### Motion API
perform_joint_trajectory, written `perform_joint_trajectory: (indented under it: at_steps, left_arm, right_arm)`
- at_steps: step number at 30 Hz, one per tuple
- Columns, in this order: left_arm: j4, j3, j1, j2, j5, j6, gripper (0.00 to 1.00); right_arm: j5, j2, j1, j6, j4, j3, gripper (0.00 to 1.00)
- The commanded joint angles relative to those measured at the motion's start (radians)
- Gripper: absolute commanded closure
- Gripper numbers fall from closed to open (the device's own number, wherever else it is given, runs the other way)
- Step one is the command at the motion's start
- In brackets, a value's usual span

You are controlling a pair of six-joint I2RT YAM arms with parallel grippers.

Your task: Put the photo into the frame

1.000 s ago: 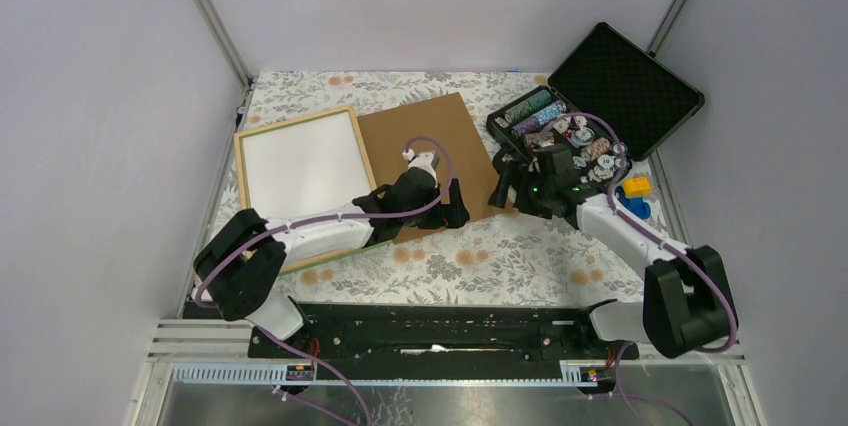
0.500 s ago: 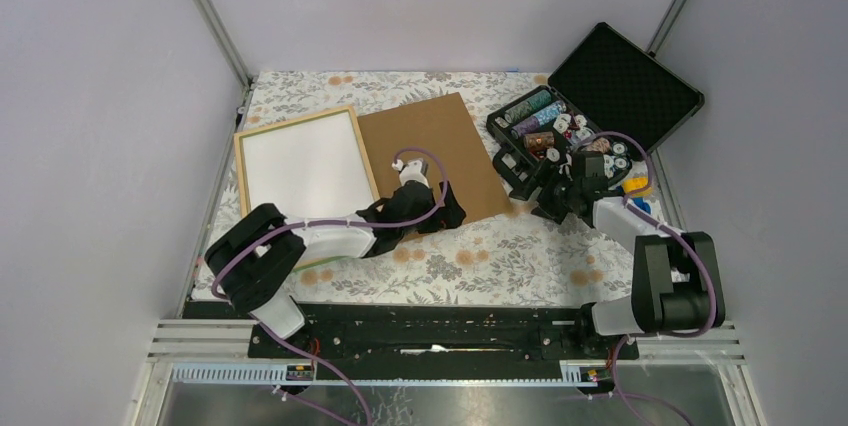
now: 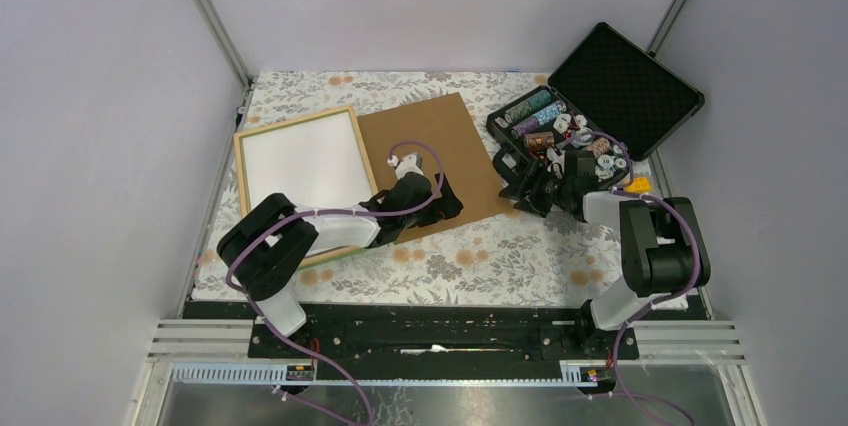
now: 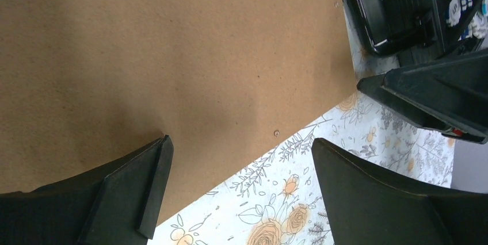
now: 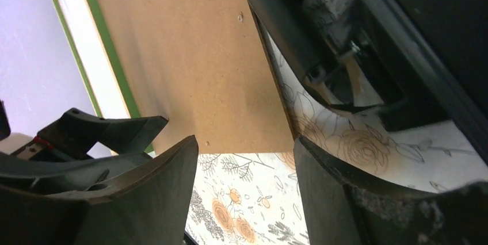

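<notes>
Fingers [image 4: 126,199] on both grippers stand apart and hold nothing. At the left, the large rectangular frame [image 3: 295,120] of light wood lies face down on the floral tablecloth [image 3: 480,256], and we take the white sheet filling it to be the photo [image 3: 300,161], back uppermost. Just beside the frame, to its right, lies the flat brown fibreboard backing panel [image 3: 430,131]. The left gripper [image 3: 440,208] hovers over the panel's near edge. The right gripper [image 3: 518,191] sits low at the panel's near right corner, beside the black hinged case of chips [image 3: 620,86]. We judge the photo seated and the panel-fitting step in hand. Next, pinch the panel's thin edge, lift it, carry it left, and align it inside the wood rim.
</notes>
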Motion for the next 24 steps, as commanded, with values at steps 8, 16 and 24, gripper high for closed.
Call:
perform_joint_trajectory:
  at_steps: [8,16,24]
  left_arm:
    - [0.041,-0.004,0.035,0.036,0.068,-0.040,0.01]
    - [0.049,0.006,0.064,0.073,0.126,-0.052,0.01]
    - [0.069,-0.015,0.066,0.061,0.126,-0.062,0.01]
  right_arm:
    - [-0.223,0.044,0.004,0.134,0.215,-0.041,0.34]
    - [-0.217,-0.076,0.011,0.138,0.130,0.002,0.34]
    - [0.070,-0.080,0.011,-0.101,-0.201,0.072,0.29]
